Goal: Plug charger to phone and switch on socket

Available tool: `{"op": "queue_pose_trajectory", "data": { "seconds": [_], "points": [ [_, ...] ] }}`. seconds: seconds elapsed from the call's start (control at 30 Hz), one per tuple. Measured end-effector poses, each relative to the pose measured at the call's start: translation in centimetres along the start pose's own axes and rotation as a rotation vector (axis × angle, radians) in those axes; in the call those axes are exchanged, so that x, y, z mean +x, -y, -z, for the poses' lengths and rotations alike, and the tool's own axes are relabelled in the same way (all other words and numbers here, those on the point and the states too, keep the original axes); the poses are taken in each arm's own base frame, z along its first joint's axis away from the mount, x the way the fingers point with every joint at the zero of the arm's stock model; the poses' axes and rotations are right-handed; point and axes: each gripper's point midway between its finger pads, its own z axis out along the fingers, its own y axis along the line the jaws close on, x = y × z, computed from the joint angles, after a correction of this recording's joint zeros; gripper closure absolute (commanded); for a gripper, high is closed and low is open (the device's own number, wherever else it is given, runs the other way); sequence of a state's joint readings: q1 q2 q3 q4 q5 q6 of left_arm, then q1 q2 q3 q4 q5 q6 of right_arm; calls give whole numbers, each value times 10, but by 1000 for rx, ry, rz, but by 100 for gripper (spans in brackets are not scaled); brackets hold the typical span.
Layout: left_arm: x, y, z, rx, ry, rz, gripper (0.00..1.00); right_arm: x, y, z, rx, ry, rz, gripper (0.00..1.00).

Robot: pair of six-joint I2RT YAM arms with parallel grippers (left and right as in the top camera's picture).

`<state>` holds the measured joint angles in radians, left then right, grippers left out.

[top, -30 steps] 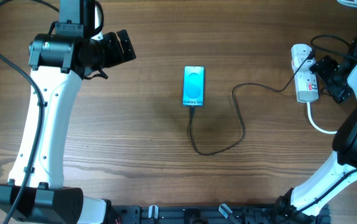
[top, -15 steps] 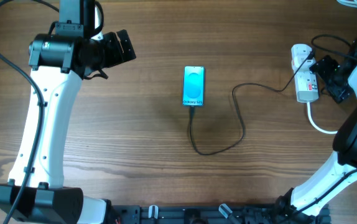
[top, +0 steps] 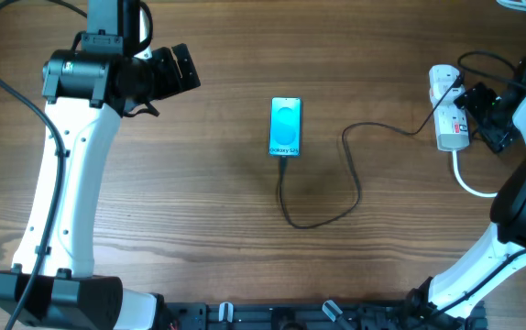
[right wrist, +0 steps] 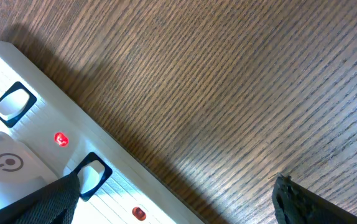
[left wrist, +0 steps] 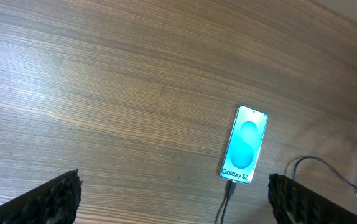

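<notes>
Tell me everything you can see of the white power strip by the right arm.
The long white plastic power strip lies flat on the wooden table, far right. Close up: black-framed rocker switches, small red lamps, one glowing, and a raised white part with a power symbol. A thin black cable runs from it towards the teal-screened phone; a thick white lead leaves its near end. The open right claw sits beside it; contact is unclear.

The brown table is wood with a fine, straight grain and a mostly matt finish. Ahead of the left gripper, the slim teal-screened phone has a smooth, glossy face. The gripper's pads are black, matt and coarsely knobbled. Beneath the right gripper, the long white power strip looks like smooth plastic with a soft sheen.
</notes>
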<state>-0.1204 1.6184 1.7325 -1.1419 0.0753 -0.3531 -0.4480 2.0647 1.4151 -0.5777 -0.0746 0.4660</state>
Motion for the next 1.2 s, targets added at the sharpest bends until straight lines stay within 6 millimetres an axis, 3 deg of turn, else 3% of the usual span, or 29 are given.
{"op": "queue_pose_trajectory", "data": {
  "seconds": [0.1, 0.2, 0.3, 0.43, 0.53, 0.67, 0.8, 0.87, 1.03, 1.13, 1.2],
  "points": [
    [0, 0, 0, 0, 0, 0, 0, 3, 1, 0, 1, -14, -2, 0],
    [0, 0, 0, 0, 0, 0, 0, 19, 4, 5, 13, -92, -9, 0],
    [0, 0, 0, 0, 0, 0, 0, 32, 23, 23, 105, -133, -31, 0],
    [0, 0, 0, 0, -1, 0, 0, 33, 27, 90, 129, -83, -19, 0],
    [0, 0, 0, 0, -1, 0, 0, 42, 7, 134, 93, -34, 74, 0],
    [0, 0, 0, -1, -1, 0, 0, 82, -26, 163, 30, -7, 233, 0],
    [1, 0, 0, -1, -3, 0, 0, 125, -47, 184, -32, 10, 408, 0],
    [1, 0, 0, -1, -2, 0, 0, 143, -58, 205, -76, 34, 511, 0],
    [1, 0, 0, -1, -3, 1, 0, 155, -59, 256, -182, 174, 563, 0],
    [1, 0, 0, -2, -4, 0, 0, 165, -63, 294, -372, 349, 590, 0],
    [0, 0, 0, -1, -2, 0, 0, 182, -54, 309, -476, 439, 613, 0]
  ]
}}
